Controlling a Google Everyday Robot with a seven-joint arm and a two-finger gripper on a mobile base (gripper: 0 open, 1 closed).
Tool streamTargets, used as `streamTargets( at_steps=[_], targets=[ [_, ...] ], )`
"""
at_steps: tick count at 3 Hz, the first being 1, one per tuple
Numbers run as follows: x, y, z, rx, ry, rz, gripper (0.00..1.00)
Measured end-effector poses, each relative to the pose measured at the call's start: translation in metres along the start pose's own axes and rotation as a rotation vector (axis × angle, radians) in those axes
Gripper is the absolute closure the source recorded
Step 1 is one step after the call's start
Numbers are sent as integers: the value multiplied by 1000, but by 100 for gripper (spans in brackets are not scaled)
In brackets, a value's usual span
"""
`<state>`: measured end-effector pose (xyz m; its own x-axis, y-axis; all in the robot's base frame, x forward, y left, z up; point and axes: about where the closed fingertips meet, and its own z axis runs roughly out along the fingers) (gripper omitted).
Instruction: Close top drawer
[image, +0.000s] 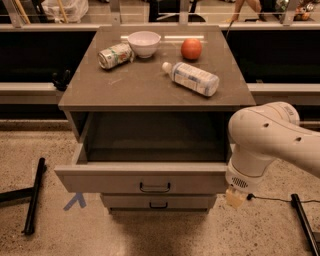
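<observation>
The top drawer (115, 183) of the grey-brown cabinet stands pulled far out, its deep box empty inside. Its front panel carries a small dark handle (155, 188) at the centre. My white arm (265, 140) hangs over the drawer's right front corner. My gripper (235, 198) sits below the wrist, right beside the right end of the drawer front, and its fingers are visible.
On the cabinet top (135, 85) lie a tipped can (115, 55), a white bowl (144, 43), an orange fruit (191, 49) and a plastic bottle on its side (191, 78). A shallower closed drawer (159, 202) sits below. Black stand legs lie on the floor at left (34, 196) and right (302, 220).
</observation>
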<state>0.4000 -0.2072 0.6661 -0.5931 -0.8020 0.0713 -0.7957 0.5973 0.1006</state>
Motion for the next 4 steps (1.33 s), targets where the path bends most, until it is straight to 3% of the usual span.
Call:
streamTargets(
  at_steps=[1, 2, 3, 4],
  targets=[
    [-2, -3, 3, 26, -6, 9, 100],
    [-17, -23, 8, 68, -100, 27, 100],
    [-40, -39, 11, 69, -185, 25, 100],
    [-56, -44, 11, 66, -221, 17, 100]
  ],
)
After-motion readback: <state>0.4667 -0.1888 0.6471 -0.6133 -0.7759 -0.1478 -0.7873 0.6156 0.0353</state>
